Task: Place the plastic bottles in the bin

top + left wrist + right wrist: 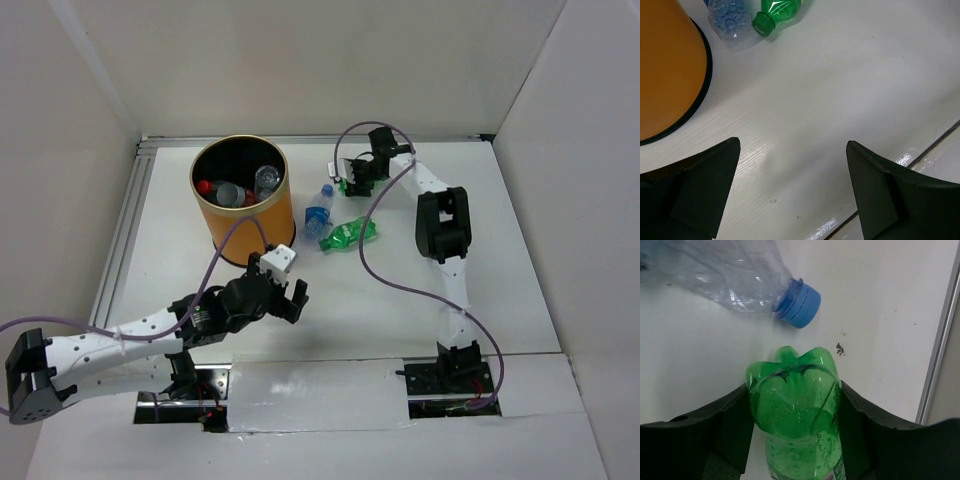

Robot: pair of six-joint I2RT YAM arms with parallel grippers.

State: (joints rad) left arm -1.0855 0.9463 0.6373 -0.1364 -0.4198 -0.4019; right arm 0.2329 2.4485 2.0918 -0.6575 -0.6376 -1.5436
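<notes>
The orange bin stands at the back left with several bottles inside, one red-capped and one clear. A clear blue-label bottle and a green bottle lie on the table to its right. My right gripper is shut on a second green bottle, base outward, low over the far table; the blue-capped clear bottle lies just beyond it. My left gripper is open and empty in front of the bin; the clear bottle's base and the lying green bottle's cap show ahead.
White walls close the table at back and sides. A metal rail runs along the left edge, and another rail shows in the right wrist view. Purple cables hang off both arms.
</notes>
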